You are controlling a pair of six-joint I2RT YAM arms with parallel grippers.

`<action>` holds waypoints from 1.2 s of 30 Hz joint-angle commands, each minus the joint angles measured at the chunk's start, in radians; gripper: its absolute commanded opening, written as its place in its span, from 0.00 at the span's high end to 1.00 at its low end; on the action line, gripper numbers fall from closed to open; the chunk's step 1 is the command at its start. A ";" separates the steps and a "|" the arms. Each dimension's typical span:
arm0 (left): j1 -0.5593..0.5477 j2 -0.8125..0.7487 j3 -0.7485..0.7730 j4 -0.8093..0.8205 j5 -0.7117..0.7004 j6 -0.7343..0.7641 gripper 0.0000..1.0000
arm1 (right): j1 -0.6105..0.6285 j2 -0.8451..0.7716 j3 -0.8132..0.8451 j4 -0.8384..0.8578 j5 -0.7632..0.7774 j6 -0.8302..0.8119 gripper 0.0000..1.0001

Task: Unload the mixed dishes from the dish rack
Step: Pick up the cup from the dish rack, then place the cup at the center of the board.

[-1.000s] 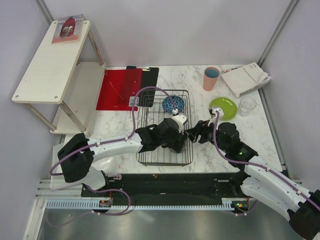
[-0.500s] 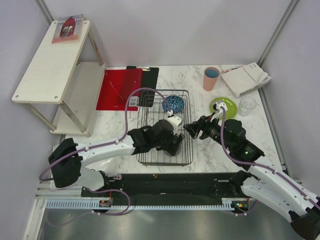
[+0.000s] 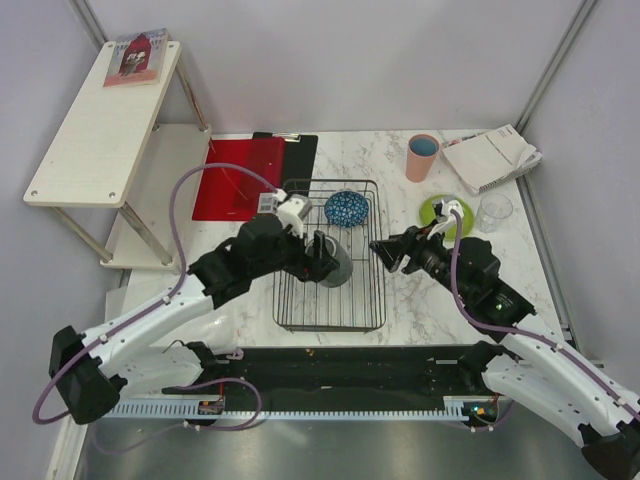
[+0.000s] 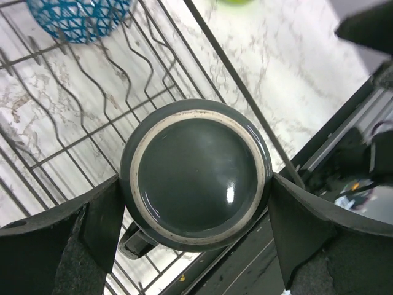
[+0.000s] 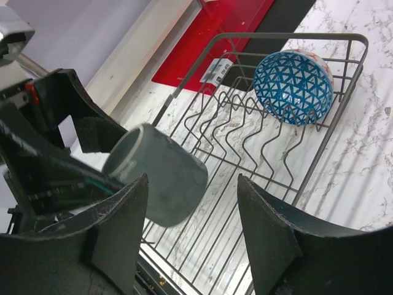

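White marble tabletop (image 3: 410,300). Black wire dish rack (image 3: 330,305) sits mid-tabletop, with the blue patterned bowl (image 3: 347,208) at its far end. Lime-green small plate (image 3: 435,212), salmon-pink cup (image 3: 422,157) and clear drinking glass (image 3: 493,211) are already out, right of the rack. Dark grey ceramic mug (image 4: 196,175) is lifted over the rack, tilted, with the left jaws spread wide and clamped on its sides. Right jaws part-open, empty, near the mug. Step: unloading the mug. Next, probably: clear the rack rim, then set down or hand over.

Flat red plastic clipboard (image 3: 238,180) lying on white marble tabletop (image 3: 425,300), rear left. White wooden two-tier shelf (image 3: 95,130) further left, red-covered book (image 3: 136,56) on top. Open white paper booklet (image 3: 490,157) rear right.
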 commanded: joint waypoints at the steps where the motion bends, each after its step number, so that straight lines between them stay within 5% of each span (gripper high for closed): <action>1: 0.181 -0.105 -0.045 0.231 0.298 -0.181 0.98 | 0.002 -0.039 0.016 0.007 0.055 0.008 0.32; 10: 0.306 -0.071 -0.140 0.526 0.561 -0.411 0.98 | 0.001 -0.092 -0.059 0.011 0.055 0.048 0.32; 18: 0.381 -0.022 -0.260 0.979 0.656 -0.710 0.98 | 0.002 -0.108 -0.096 0.010 -0.008 0.042 0.34; 25: 0.389 0.045 -0.260 1.119 0.676 -0.804 0.98 | 0.002 -0.100 -0.131 0.039 -0.085 0.045 0.35; 36: 0.389 0.069 -0.262 1.192 0.701 -0.867 0.98 | 0.002 0.073 -0.169 0.440 -0.100 0.073 0.35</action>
